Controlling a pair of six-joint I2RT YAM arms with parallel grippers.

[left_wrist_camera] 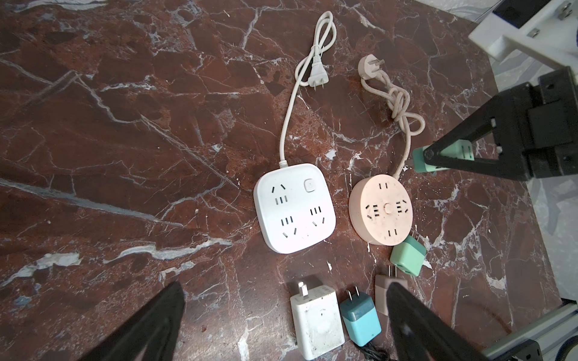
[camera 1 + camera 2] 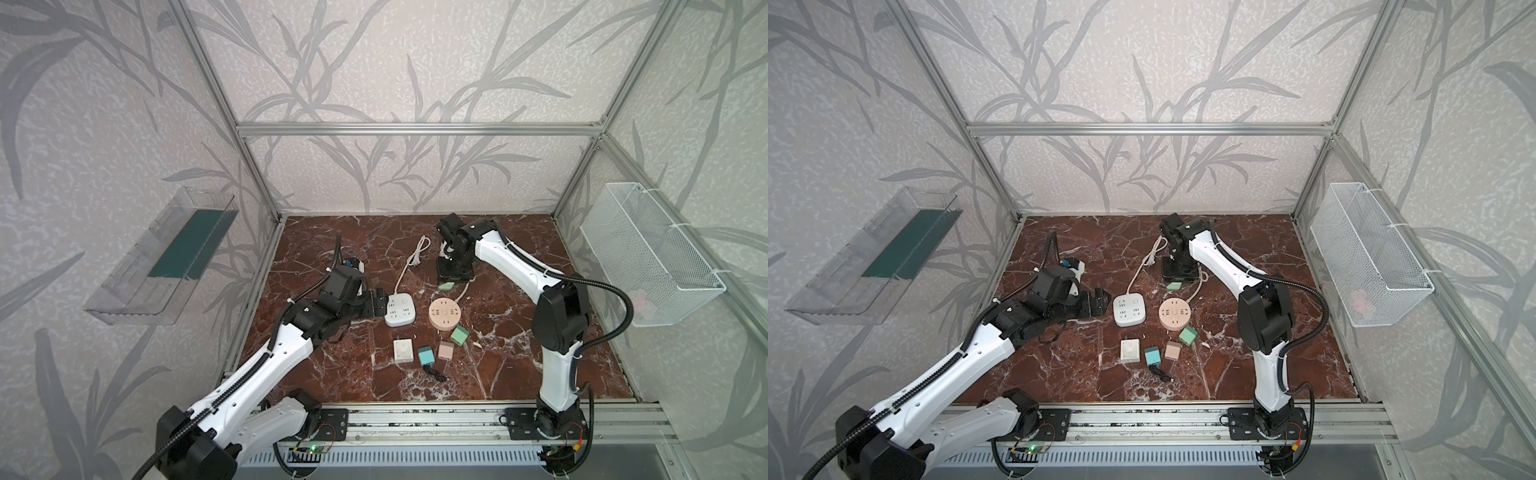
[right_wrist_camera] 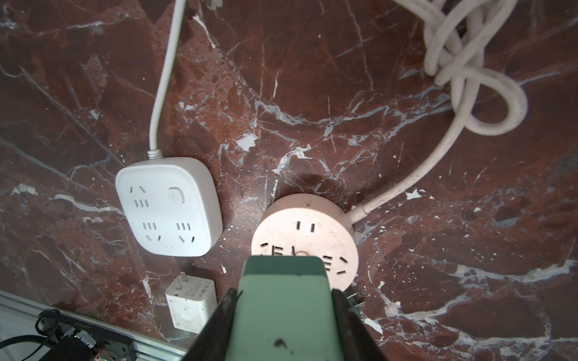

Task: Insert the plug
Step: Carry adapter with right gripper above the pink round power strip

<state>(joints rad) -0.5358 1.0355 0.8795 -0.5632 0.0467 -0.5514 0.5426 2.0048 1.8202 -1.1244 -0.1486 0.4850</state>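
My right gripper (image 3: 283,293) is shut on a mint-green plug (image 3: 283,300), one finger on each side. In both top views the plug (image 2: 446,286) (image 2: 1174,286) hangs just behind the round pink socket (image 2: 445,313) (image 3: 306,231), apart from it. Its prongs are hidden. The white square power strip (image 2: 400,309) (image 1: 295,208) lies left of the pink socket. My left gripper (image 2: 380,303) (image 1: 285,287) is open and empty, close to the strip's left edge.
Four loose chargers lie in front of the sockets: white (image 2: 403,350), teal (image 2: 426,356), pink (image 2: 446,350), green (image 2: 459,335). Both socket cords (image 1: 403,106) trail toward the back. A wire basket (image 2: 648,253) hangs on the right wall and a clear shelf (image 2: 162,257) on the left.
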